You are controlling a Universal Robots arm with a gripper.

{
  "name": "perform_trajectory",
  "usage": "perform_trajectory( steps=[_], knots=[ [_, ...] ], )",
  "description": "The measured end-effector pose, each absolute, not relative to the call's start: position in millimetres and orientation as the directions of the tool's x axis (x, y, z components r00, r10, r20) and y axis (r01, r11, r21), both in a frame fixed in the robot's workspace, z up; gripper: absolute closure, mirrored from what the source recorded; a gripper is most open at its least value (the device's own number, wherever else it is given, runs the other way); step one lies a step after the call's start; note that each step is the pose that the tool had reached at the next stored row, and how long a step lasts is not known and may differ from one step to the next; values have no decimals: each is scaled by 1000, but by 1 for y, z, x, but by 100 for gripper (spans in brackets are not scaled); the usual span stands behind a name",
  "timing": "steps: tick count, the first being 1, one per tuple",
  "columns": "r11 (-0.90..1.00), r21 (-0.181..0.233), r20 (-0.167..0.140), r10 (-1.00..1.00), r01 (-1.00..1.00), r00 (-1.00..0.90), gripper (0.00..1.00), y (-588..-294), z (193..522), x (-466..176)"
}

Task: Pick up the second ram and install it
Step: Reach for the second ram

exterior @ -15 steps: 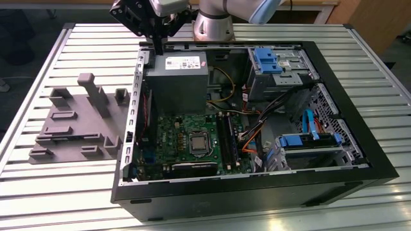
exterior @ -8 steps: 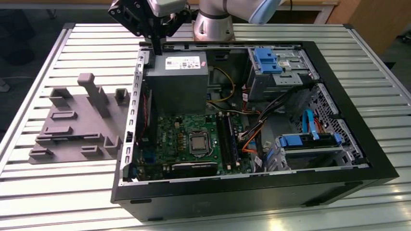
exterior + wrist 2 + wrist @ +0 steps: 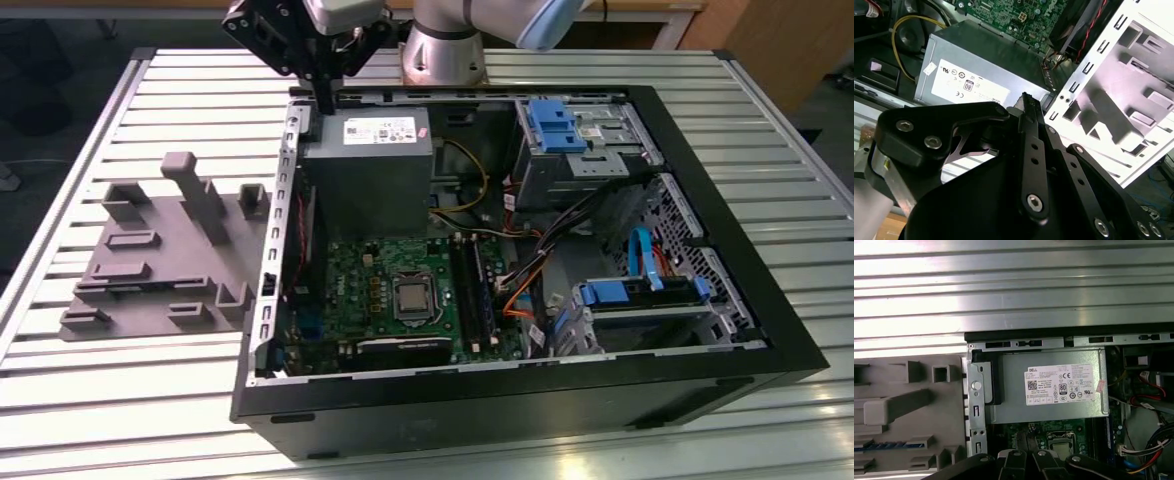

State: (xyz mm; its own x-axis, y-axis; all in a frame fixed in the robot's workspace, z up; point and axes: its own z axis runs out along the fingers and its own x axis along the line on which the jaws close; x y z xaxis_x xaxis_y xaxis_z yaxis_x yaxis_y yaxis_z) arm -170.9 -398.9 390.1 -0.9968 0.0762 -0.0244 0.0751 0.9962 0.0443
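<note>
The second ram [image 3: 889, 445] is a long, narrow, dark blue strip lying in a slot of the grey fixture plate [image 3: 147, 260], which stands outside the case on the exterior view's left. My gripper [image 3: 324, 103] hangs over the far left corner of the open computer case [image 3: 534, 400], just above the grey power supply [image 3: 367, 150]. It is well away from the ram. Its black fingers [image 3: 1026, 100] are shut together, and I see nothing between them. Inside the case, the green motherboard [image 3: 400, 290] carries its memory slots [image 3: 474, 290] beside the processor.
The case lies open on a slatted aluminium table [image 3: 107, 420]. Blue drive cages [image 3: 561, 125] and bundles of cables [image 3: 534, 250] fill its right side in the exterior view. The arm's base [image 3: 447, 50] stands behind the case. Upright blocks [image 3: 200, 195] rise from the fixture.
</note>
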Motion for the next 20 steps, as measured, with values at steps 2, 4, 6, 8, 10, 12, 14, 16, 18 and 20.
perform_trajectory(
  steps=[2, 4, 6, 8, 10, 12, 14, 16, 18, 20],
  knots=[
    [996, 44, -24, 76, 75, -997, 89, -399, 390, -172],
    [996, 44, -24, 76, 75, -997, 89, -399, 390, -173],
    [996, 44, -24, 76, 75, -997, 89, -399, 390, -174],
    [996, 44, -24, 76, 75, -997, 89, -399, 390, -175],
    [996, 44, -24, 76, 75, -997, 89, -399, 390, -176],
    [996, 44, -24, 76, 75, -997, 89, -399, 390, -177],
    [996, 44, -24, 76, 75, -997, 89, -399, 390, -178],
    [996, 44, -24, 76, 75, -997, 89, -399, 390, -179],
    [996, 44, -24, 76, 75, -997, 89, -399, 390, -180],
    [996, 44, -24, 76, 75, -997, 89, -399, 390, -181]
  ],
)
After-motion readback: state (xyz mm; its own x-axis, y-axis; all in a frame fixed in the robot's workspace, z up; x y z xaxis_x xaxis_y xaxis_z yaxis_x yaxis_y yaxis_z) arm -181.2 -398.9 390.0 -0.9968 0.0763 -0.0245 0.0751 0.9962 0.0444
